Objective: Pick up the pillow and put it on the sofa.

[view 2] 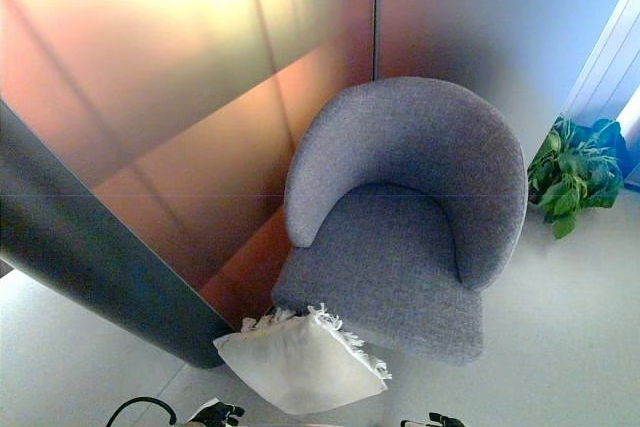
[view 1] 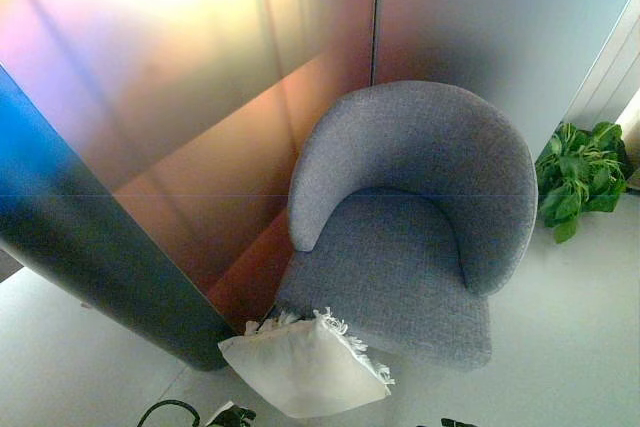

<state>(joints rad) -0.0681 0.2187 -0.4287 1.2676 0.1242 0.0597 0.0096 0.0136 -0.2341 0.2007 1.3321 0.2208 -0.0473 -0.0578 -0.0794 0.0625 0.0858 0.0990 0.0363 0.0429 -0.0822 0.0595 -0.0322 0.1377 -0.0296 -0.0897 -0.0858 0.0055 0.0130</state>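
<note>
A white pillow (view 1: 303, 365) with a fringed edge lies at the front left corner of the grey armchair (view 1: 420, 237), partly over the seat's front edge. The top of my left hand (view 1: 232, 414) shows at the bottom edge, just below and left of the pillow. Whether it touches the pillow I cannot tell. A small part of my right hand (view 1: 458, 423) shows at the bottom edge, right of the pillow and in front of the chair's seat. The chair's seat (view 1: 385, 272) has nothing on it.
A frosted glass wall (view 1: 200, 97) stands behind and left of the chair, with a dark slanted post (view 1: 90, 247) at the left. A green potted plant (view 1: 580, 177) stands on the pale floor (view 1: 570, 347) to the right of the chair.
</note>
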